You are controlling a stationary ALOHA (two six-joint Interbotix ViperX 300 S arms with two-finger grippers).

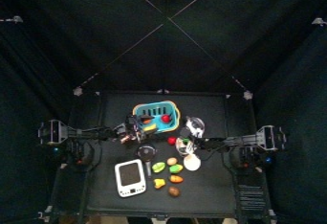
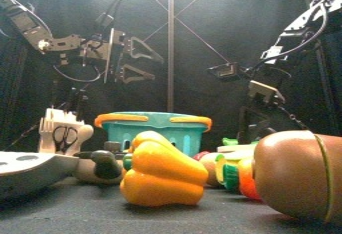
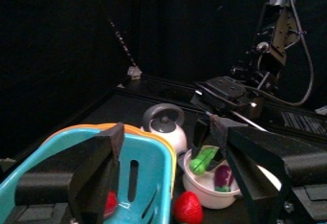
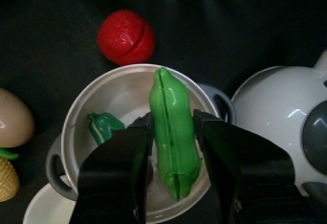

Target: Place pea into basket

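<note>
1. One pea pod (image 4: 173,132) is the object of the task. It lies in a white bowl (image 4: 96,99) near the middle of the tabletop, slightly toward the right edge, its upper end resting against the bowl's rim.
2. In the right wrist view the pod's long axis runs straight away from the camera, in line with the gap between the jaws. A purple eggplant with a green cap (image 4: 107,127) lies beside it in the same bowl.
3. The right gripper (image 4: 170,175) is directly over the pod, jaws closed, one on each flank. Both jaws touch it, so I judge the pod gripped.
4. The right arm is clearly the nearer one. The coming move appears to be lifting the held pod and carrying it to the basket.
5. The basket (image 1: 159,119), teal with an orange rim, sits toward the far edge, left of the bowl. Carrying the pod there means travel away from the front edge and leftward.
6. The left gripper (image 3: 175,170) hangs above the basket's rim, jaws spread and holding nothing. It may crowd the drop point.
7. A red strawberry (image 4: 126,35) lies just beside the bowl. A white round appliance (image 4: 288,103) touches or nearly touches the bowl's other side.
</note>
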